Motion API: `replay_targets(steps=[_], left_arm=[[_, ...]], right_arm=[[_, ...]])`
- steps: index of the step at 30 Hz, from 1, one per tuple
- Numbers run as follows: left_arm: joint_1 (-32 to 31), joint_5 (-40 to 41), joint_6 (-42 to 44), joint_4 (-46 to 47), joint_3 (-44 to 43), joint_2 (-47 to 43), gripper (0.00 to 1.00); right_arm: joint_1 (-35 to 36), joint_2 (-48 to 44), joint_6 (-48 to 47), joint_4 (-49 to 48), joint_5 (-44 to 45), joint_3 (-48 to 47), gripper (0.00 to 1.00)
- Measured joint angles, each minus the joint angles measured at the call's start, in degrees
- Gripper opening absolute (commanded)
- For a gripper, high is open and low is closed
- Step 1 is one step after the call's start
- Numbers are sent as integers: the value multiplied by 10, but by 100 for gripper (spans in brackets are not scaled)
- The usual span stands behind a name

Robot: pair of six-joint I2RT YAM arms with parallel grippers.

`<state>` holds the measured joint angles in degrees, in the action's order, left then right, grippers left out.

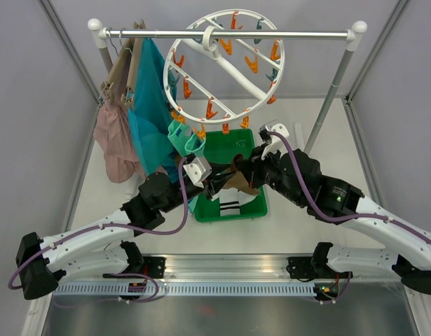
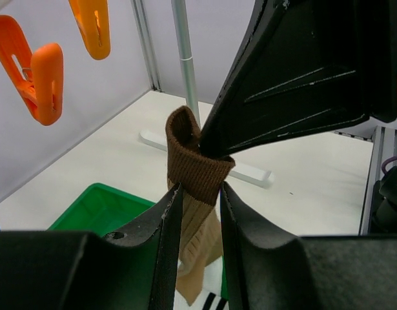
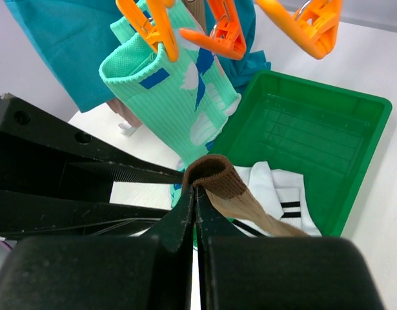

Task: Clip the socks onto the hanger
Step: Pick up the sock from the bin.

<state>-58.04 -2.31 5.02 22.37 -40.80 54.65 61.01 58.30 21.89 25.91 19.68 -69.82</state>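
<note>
The brown sock [image 1: 240,180] hangs between both grippers above the green bin [image 1: 251,206]. My right gripper [image 3: 195,194] is shut on the edge of its dark brown cuff [image 3: 217,174]. My left gripper [image 2: 199,188] has a finger on each side of the sock just under the cuff [image 2: 188,152]. The round white hanger [image 1: 233,72] with orange and teal pegs hangs from the rail above. A mint-teal sock [image 3: 175,84] is clipped to it by an orange peg [image 3: 153,26]. A white sock with black stripes [image 3: 275,187] lies in the bin.
A large teal garment [image 1: 151,105] and a pink-beige garment [image 1: 115,140] hang on tan hangers at the rail's [image 1: 285,33] left end. The stand's right post [image 1: 327,105] slopes down to the table to the right of the bin. Grey walls close in both sides.
</note>
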Motion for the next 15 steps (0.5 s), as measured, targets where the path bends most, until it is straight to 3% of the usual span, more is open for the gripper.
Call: replay_targets(steps=[15], left_arm=[[-4, -21, 35, 4, 3, -38, 43]], right_arm=[[0, 10, 0, 18, -16, -34, 0]])
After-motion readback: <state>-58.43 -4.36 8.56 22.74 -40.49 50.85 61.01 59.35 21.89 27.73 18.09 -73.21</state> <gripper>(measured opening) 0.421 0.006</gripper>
